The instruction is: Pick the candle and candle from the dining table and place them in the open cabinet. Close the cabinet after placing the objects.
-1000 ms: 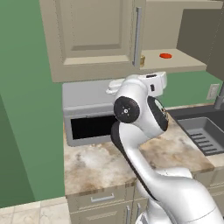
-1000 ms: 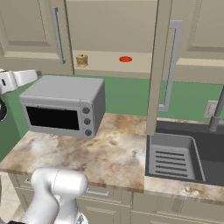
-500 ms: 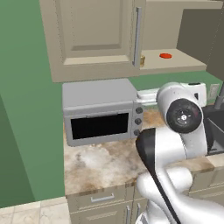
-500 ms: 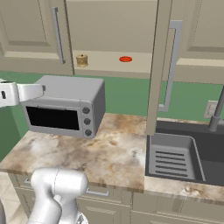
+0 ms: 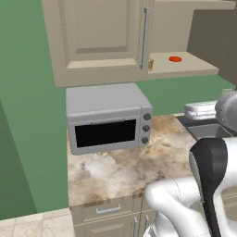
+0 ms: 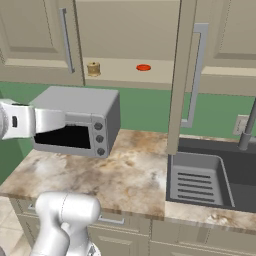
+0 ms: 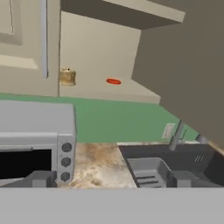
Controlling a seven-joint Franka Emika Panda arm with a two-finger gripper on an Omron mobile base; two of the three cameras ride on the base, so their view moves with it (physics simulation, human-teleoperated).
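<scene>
Arm has swung across the counter since a second ago — the white hand was in front of the microwave [image 5: 109, 118] in the left base view, now it sits far right there. Base hasn't driven; scene is unchanged. Gripper [image 7: 111, 178] has fingers spread wide, nothing between them, pointing toward the cabinet [image 6: 125, 35]. Golden-brown candle [image 6: 93, 68] stands on the cabinet shelf near its left edge, just behind the left door; red disc [image 6: 143, 67] lies mid-shelf, apart from it. Only the right door open. Cream candle not on the shelf — probably the empty hand is off to fetch it from the dining table; closing comes after.
</scene>
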